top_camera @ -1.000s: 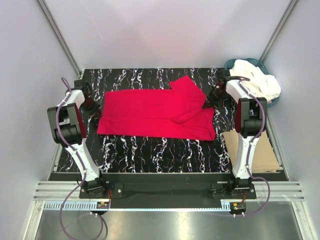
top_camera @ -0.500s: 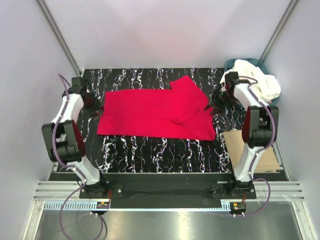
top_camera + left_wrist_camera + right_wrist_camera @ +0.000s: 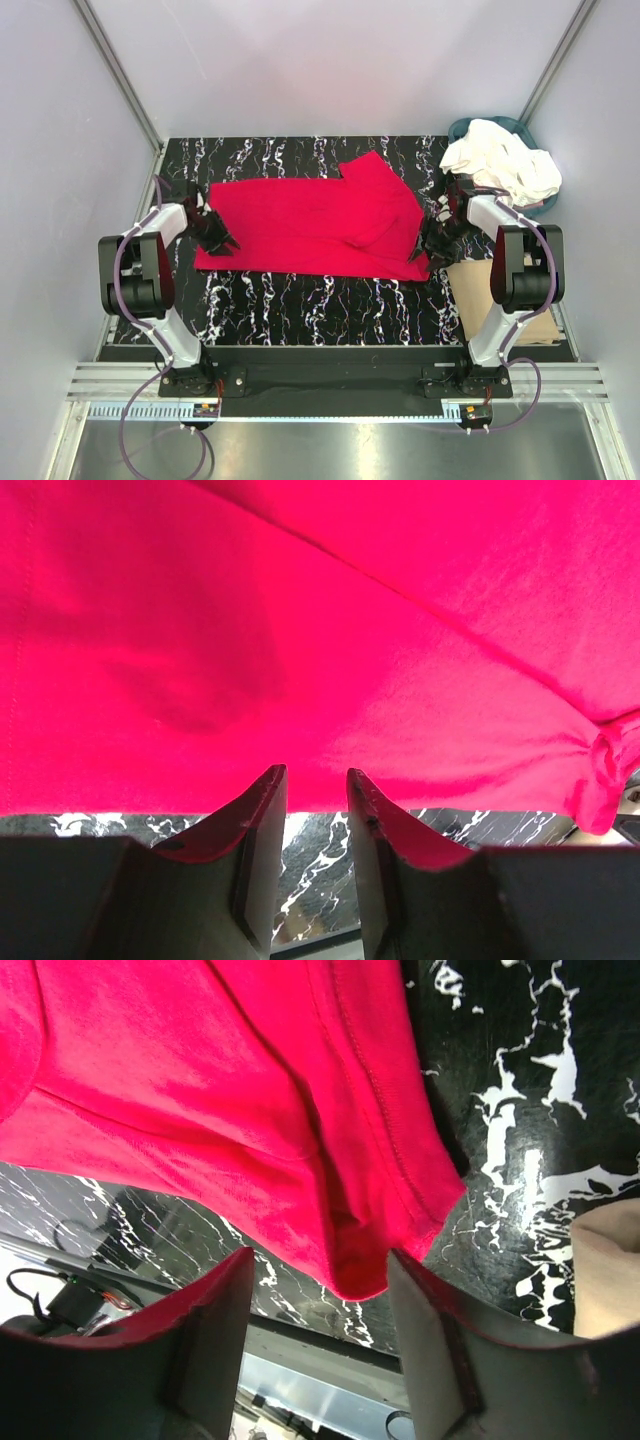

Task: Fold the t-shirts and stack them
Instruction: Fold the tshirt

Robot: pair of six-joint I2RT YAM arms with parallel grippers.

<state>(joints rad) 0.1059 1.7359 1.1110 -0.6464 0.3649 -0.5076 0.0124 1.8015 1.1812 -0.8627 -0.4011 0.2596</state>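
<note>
A bright red t-shirt (image 3: 300,225) lies spread flat on the black marble table (image 3: 300,295), one sleeve folded over its right part. My left gripper (image 3: 218,240) is at the shirt's near-left corner. In the left wrist view it (image 3: 315,790) stands open by a narrow gap, with the red cloth (image 3: 300,630) edge just ahead of the tips. My right gripper (image 3: 428,248) is at the near-right corner. It (image 3: 320,1280) is open wide, and the shirt's corner (image 3: 350,1260) hangs between its fingertips, unclamped. Cream-white t-shirts (image 3: 505,162) are heaped at the back right.
The cream-white heap sits in a teal round basket (image 3: 462,128) at the table's back right corner. A folded tan cloth lies along the right edge, under my right arm. Metal frame rails run along both sides of the table.
Both grippers have gone from shut to open. Each arm moved a short way toward the shirt's near edge. The shirt has barely shifted.
</note>
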